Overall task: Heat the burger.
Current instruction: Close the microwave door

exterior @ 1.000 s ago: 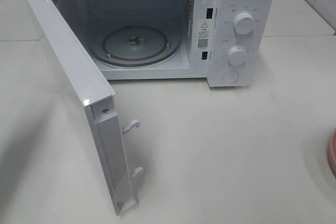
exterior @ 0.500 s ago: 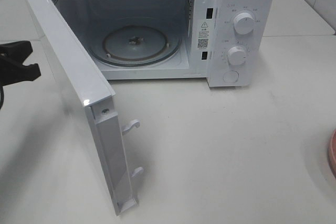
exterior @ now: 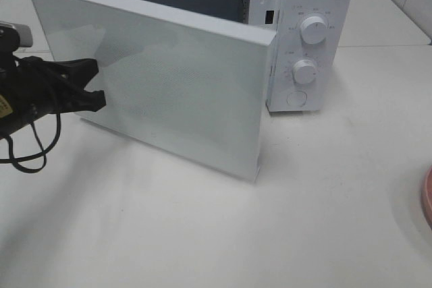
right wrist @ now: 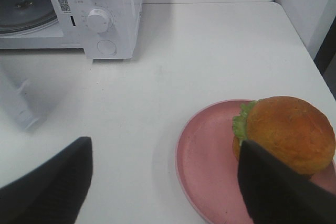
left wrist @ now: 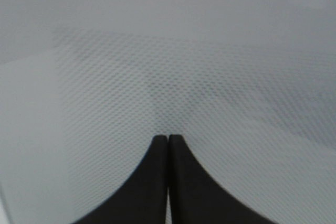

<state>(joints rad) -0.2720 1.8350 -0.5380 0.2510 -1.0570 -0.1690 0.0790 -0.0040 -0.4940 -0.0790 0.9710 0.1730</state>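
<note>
- Since a second ago the microwave door [exterior: 169, 79] has swung most of the way toward shut, and the left gripper [exterior: 100, 83] has come in from the left edge to press its outer face.
- That gripper's jaws are clenched together with nothing between them; its wrist view shows only the door's dotted mesh.
- The door now hides part of the cavity.
- The right gripper [right wrist: 163, 182] hangs with jaws spread wide, grasping nothing, just over the burger [right wrist: 286, 134].
- The burger sits on the pink plate [right wrist: 205, 156], right of the microwave [exterior: 312, 32]; the high view shows only the plate's rim, cut off.
</note>
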